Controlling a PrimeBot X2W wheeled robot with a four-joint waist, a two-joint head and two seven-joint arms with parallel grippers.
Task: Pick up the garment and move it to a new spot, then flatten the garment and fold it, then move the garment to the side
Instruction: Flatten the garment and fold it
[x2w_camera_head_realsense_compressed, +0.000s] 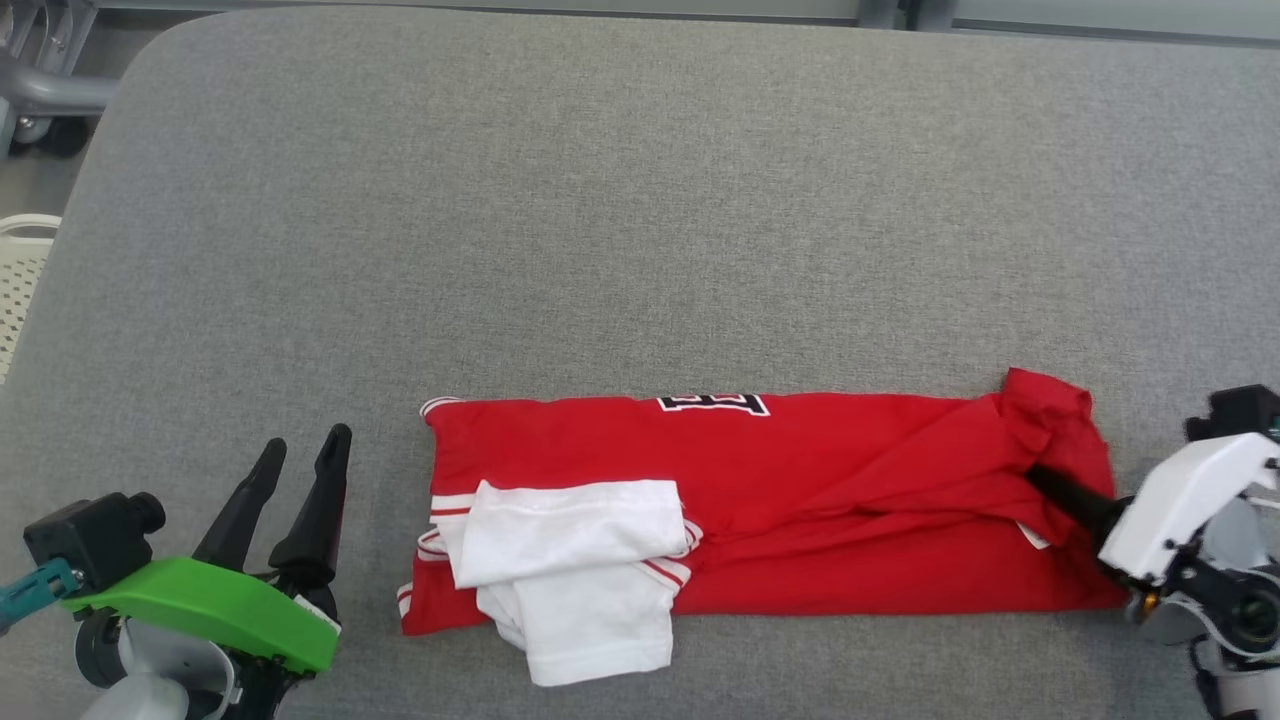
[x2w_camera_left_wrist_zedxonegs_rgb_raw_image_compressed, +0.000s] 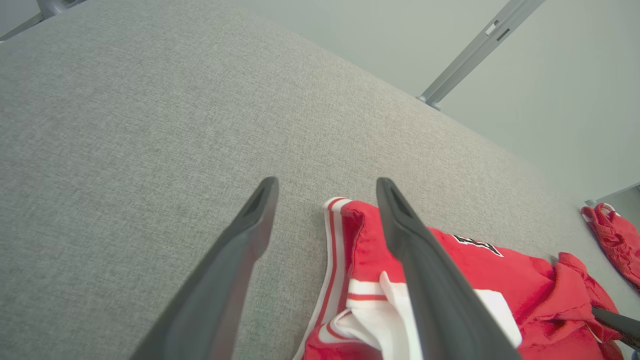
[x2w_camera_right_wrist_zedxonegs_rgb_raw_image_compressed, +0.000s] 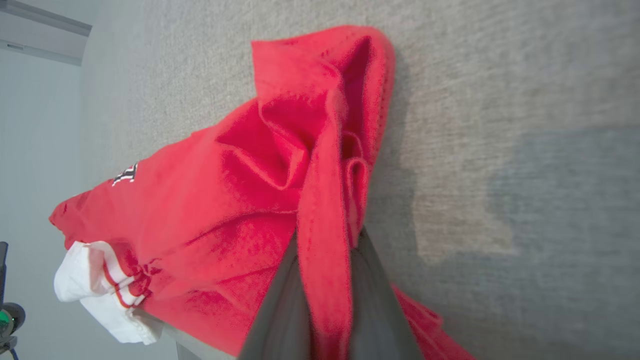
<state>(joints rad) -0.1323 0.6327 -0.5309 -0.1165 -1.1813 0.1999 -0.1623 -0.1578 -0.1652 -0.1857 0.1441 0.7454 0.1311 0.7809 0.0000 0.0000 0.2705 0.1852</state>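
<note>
Near the front edge of the table (x2w_camera_head_realsense_compressed: 640, 200), open grey surface beyond, the garment (x2w_camera_head_realsense_compressed: 800, 500) lies, right gripper (x2w_camera_head_realsense_compressed: 1048, 482) clamped on its right end, left gripper (x2w_camera_head_realsense_compressed: 300, 455) wide and empty, whose wrist view catches another red cloth (x2w_camera_left_wrist_zedxonegs_rgb_raw_image_compressed: 612, 240).

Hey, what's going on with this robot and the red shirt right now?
The robot is partway through folding a red shirt on a grey padded table. The shirt lies in a long strip, with its white sleeves lying over the left end. The right gripper has its fingers shut on a bunched fold at the shirt's right end. The left gripper is open beside the shirt's left end, holding nothing.
</note>
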